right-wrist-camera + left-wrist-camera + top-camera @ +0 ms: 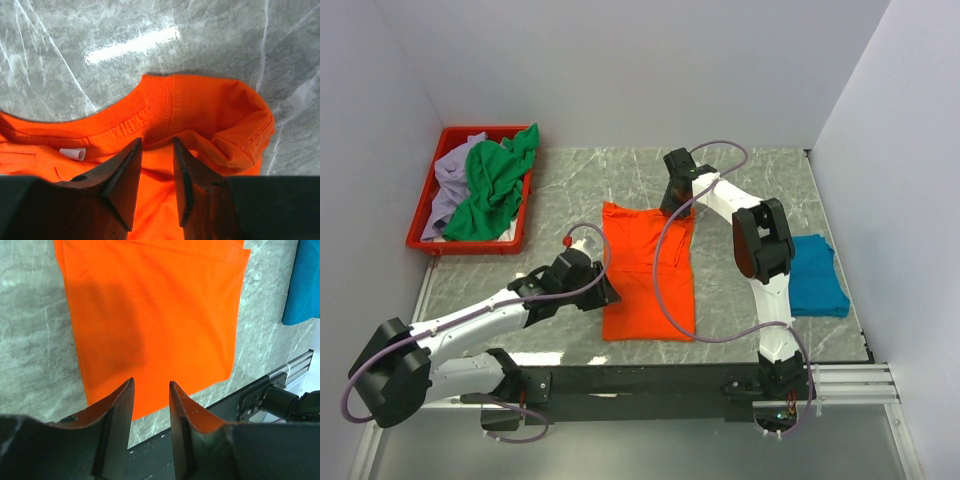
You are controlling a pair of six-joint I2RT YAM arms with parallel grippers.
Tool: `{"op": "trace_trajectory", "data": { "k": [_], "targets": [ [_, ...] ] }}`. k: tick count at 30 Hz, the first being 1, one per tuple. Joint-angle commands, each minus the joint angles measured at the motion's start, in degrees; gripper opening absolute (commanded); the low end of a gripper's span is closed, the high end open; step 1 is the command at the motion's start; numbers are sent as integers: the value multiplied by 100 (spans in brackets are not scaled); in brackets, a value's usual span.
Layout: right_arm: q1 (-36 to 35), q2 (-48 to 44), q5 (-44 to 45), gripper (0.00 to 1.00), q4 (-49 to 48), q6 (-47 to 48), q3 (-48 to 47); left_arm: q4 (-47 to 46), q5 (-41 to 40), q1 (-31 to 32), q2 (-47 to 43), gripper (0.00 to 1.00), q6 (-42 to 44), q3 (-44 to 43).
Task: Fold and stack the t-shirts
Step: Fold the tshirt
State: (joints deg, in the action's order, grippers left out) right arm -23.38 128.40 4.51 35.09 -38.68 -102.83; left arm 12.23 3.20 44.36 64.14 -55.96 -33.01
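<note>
Orange cloth fills the middle of the table (570, 190): the orange t-shirt (648, 275) lies flat as a long narrow strip, its hem toward the near edge and its collar (125, 117) toward the far one, the sides apparently already turned in. Nearest, the left gripper (151, 382) hangs low by the strip's near-left edge, jaws apart with nothing between them; from there it is well placed to catch the hem end. Toward the near-right corner the teal t-shirt (817, 275) rests as a compact folded square, well apart from the orange one. I take it as the base of the stack, which is probably why it lies out of the working area. Further back, the right gripper (156, 142) hovers over the collar end at the strip's far-right corner, its jaws also parted, with cloth below them but none pinched. A small white label (72, 153) shows just inside the neckline. With one pincer at each end, the likely step is a crosswise fold, one end brought over the other, so the job looks roughly midway. In the far-left corner the red tray (417, 225) holds the green t-shirt (495, 185) heaped over the pale lavender t-shirt (448, 185), both crumpled and not yet folded.
</note>
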Motion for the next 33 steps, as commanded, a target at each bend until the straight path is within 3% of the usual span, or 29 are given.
{"op": "trace_trajectory", "data": {
  "k": [1, 13, 21, 25, 33],
  "targets": [
    [-9, -26, 41, 38, -134, -96, -106, -256, 66, -33, 72, 39, 130, 32],
    [-44, -148, -82, 0, -205, -79, -53, -318, 128, -41, 143, 38, 112, 23],
    [-27, -341, 251, 0, -3, 0, -106, -309, 137, -41, 178, 37, 138, -3],
    [210, -684, 383, 21, -125, 62, 201, -291, 137, -41, 169, 37, 156, -12],
    [351, -992, 524, 28, -187, 211, 623, -414, 225, -50, 388, 36, 174, -47]
  ]
}}
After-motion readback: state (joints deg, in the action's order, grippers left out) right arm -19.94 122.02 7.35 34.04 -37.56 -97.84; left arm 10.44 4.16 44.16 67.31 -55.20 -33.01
